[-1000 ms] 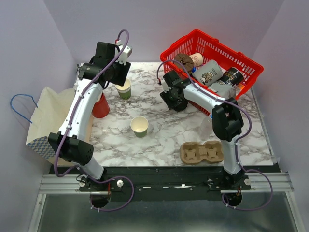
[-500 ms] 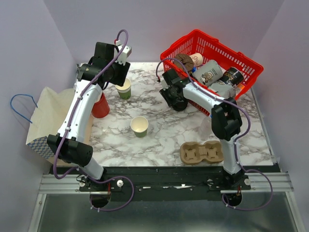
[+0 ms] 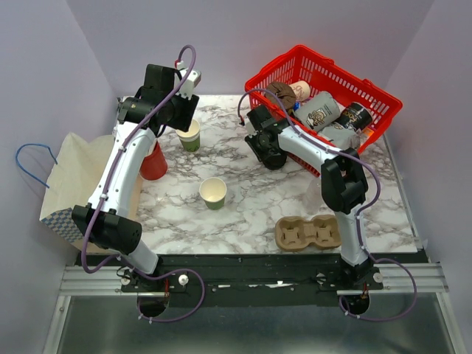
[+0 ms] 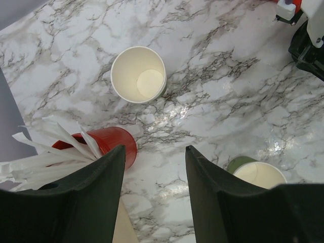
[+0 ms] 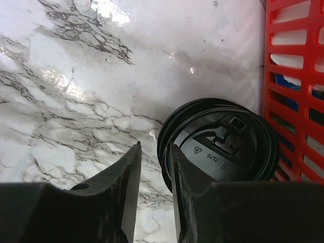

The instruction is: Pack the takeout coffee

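Two olive-green paper cups with cream insides stand lidless: one mid-table (image 3: 213, 192) (image 4: 138, 74), one at the back (image 3: 189, 135) (image 4: 258, 172). I cannot tell which is the takeout coffee. A black plastic lid (image 5: 217, 139) lies flat on the marble beside the red basket. My right gripper (image 3: 269, 151) (image 5: 155, 147) points down at the lid's left edge, its fingers a narrow gap apart astride the rim, with marble showing between them. My left gripper (image 3: 177, 110) (image 4: 154, 152) hangs open above the table beside the back cup, holding nothing.
The red basket (image 3: 295, 51) (image 5: 293, 76) at the back right holds several packaged items. A red cup (image 3: 153, 164) (image 4: 109, 144) with white strips stands at the left. A paper bag (image 3: 70, 181) lies at the left edge. A cardboard cup carrier (image 3: 308, 233) sits front right.
My right gripper's fingers have drawn closer together around the lid's rim, and the arm has edged slightly left. The left arm has not moved.
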{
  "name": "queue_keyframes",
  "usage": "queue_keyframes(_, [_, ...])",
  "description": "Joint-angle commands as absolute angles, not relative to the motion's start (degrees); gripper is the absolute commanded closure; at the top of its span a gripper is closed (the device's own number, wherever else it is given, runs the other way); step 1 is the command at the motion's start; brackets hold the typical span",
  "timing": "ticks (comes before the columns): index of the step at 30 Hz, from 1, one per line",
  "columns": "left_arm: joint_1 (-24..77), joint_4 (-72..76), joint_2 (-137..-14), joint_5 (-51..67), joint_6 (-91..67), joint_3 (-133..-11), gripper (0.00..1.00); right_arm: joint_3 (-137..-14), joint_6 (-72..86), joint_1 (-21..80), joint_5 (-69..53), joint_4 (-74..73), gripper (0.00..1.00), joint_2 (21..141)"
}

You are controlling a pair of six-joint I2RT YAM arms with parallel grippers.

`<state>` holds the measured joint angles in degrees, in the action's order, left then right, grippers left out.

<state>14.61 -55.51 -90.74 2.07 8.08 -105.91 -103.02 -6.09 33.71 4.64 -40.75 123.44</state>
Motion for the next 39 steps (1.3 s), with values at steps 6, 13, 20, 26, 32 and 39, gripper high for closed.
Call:
queue_keyframes(6, [14.33, -55.46, -90.18, 1.58, 7.91, -105.73, 0.41, -104.33, -6.42, 34.01, 6.50, -39.90, 0.67, 124.72])
queue_keyframes(13, [14.33, -55.46, -90.17, 1.58, 8.00, -105.91, 0.40, -104.15, -6.50, 34.01, 7.03, -39.64, 0.71, 124.72])
queue_keyframes(20, [14.33, -55.55, -90.09, 1.67, 8.00, -105.82, 0.40, -104.15, -6.59, 34.10, 7.47, -39.46, 0.79, 124.81])
queue_keyframes(26, [14.24, -55.63, -90.26, 1.76, 8.00, -106.08, 0.40, -104.33, -6.59, 34.01, 8.09, -39.20, 0.84, 124.80])
queue_keyframes(32, [14.33, -55.72, -90.26, 1.93, 8.09, -106.00, 0.40, -103.80, -6.94, 34.01, 8.79, -39.46, 0.99, 123.14])
queue_keyframes(39, [14.41, -55.46, -90.61, 3.25, 8.17, -106.08, 0.40, -103.53, -6.42, 34.01, 7.83, -39.90, 0.99, 117.60])
